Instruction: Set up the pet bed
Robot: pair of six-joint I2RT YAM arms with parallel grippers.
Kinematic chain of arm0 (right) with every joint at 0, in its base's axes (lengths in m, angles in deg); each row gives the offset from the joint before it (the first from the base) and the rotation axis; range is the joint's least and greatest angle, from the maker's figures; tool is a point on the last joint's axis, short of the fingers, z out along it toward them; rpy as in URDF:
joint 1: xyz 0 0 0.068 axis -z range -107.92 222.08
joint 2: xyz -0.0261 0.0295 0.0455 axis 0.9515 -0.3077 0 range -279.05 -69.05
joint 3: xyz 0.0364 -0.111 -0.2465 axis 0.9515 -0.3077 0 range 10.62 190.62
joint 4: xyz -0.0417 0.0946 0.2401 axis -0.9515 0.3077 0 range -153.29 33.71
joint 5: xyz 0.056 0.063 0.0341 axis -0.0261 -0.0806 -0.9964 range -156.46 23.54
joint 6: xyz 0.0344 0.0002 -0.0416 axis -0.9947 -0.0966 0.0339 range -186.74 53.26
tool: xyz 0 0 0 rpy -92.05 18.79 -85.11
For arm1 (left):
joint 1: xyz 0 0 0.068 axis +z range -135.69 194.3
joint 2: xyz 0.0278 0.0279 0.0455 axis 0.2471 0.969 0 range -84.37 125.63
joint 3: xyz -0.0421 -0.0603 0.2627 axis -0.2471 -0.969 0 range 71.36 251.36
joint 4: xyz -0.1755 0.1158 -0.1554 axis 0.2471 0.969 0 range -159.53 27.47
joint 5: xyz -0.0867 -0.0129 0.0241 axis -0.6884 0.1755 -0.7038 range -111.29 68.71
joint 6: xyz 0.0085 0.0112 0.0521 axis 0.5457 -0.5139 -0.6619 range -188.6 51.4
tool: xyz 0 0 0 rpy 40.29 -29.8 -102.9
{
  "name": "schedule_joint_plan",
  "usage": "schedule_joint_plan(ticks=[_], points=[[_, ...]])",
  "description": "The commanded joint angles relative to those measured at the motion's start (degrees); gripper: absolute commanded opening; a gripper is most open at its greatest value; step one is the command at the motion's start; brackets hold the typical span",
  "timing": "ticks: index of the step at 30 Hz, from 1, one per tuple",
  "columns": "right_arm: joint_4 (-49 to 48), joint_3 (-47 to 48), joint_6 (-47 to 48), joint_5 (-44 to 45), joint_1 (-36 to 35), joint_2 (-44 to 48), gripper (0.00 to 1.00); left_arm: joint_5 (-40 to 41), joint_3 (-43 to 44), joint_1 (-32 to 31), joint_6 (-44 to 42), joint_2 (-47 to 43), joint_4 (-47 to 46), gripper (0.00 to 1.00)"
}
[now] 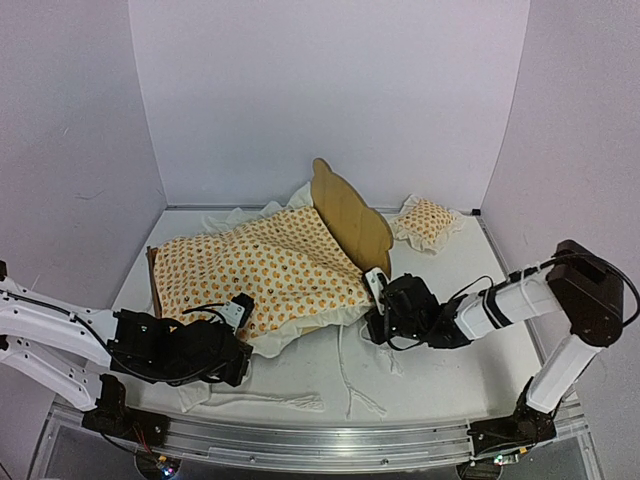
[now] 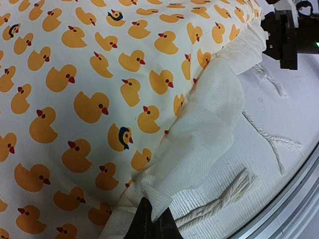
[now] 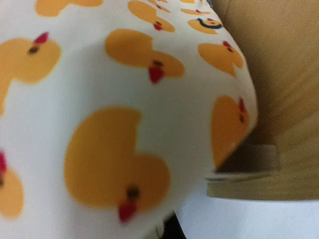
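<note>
The pet bed (image 3: 284, 89) sits angled in the middle of the worktop (image 1: 450, 370), its headboard (image 1: 350, 212) upright at the far right end and its frame almost wholly covered by duck-print bedding (image 1: 260, 265). The left pincer (image 2: 152, 223) is clenched on the bedding's white ruffle (image 2: 209, 114) at the near corner. The right pincer (image 1: 376, 290) is clenched at the bedding's edge beside the headboard; whether it grips cloth is hidden. A matching pillow (image 1: 427, 222) lies just beyond the headboard.
</note>
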Motion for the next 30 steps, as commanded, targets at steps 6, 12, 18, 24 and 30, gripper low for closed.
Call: schedule_joint_plan(ticks=[6, 12, 18, 24, 30], points=[[37.83, 7.14, 3.46, 7.1, 0.44, 16.58, 0.0, -0.01, 1.15, 1.49, 2.46, 2.42, 0.08, 0.0], [48.92, 12.5, 8.56, -0.02, 5.76, 15.82, 0.0, -0.2, 2.1, 1.67, 3.52, 4.03, 2.86, 0.0], [51.57, 16.5, 12.49, -10.86, 8.25, 11.4, 0.42, -1.63, 2.15, 1.62, 1.33, 2.49, 2.09, 0.0], [60.8, 20.17, 20.17, -18.23, 4.24, 16.38, 0.73, -3.27, 2.62, 1.74, -2.67, 1.74, -1.92, 0.0], [62.46, 23.74, 24.64, -24.67, 1.46, 18.19, 0.85, -8.34, 2.91, 1.95, -5.27, 6.43, -4.46, 0.01]])
